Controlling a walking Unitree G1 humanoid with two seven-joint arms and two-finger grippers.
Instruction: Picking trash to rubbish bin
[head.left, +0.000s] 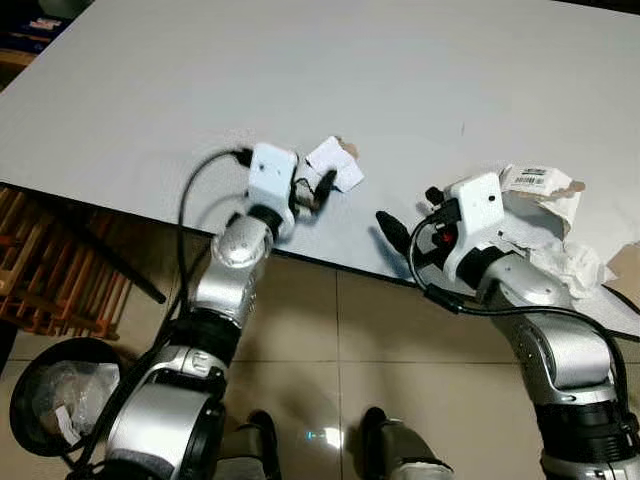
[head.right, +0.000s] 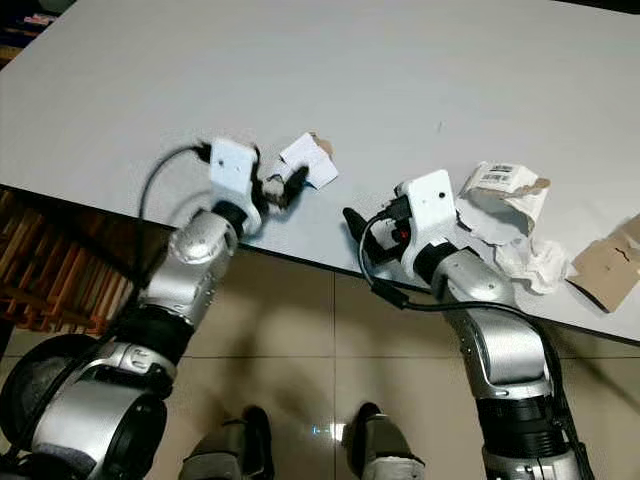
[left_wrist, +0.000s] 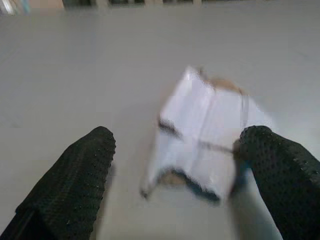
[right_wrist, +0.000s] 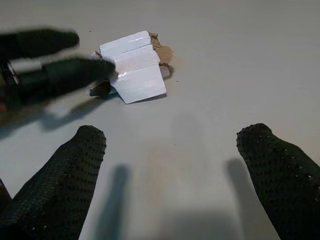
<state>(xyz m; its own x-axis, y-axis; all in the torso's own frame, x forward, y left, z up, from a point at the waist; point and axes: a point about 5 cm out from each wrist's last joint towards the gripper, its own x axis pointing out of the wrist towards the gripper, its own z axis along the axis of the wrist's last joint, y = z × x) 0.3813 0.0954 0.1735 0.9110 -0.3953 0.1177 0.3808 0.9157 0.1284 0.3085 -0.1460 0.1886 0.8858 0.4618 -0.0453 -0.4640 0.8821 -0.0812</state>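
A folded white scrap of card with a torn brown edge (head.left: 335, 165) lies near the front edge of the white table (head.left: 300, 70). My left gripper (head.left: 314, 187) is at the scrap and stands open. In the left wrist view the scrap (left_wrist: 202, 135) sits between the two fingers, close against one finger (left_wrist: 272, 160). My right gripper (head.left: 408, 208) hovers open over the table edge to the right, and the scrap (right_wrist: 132, 67) is ahead of it. A black round bin (head.left: 50, 395) with a bag inside stands on the floor at lower left.
More trash lies by my right arm: torn white packaging with a barcode label (head.left: 540, 190), crumpled tissue (head.left: 575, 262) and a brown card piece (head.left: 625, 265). A wooden rack (head.left: 50, 275) stands under the table on the left. Tiled floor (head.left: 330, 330) lies below.
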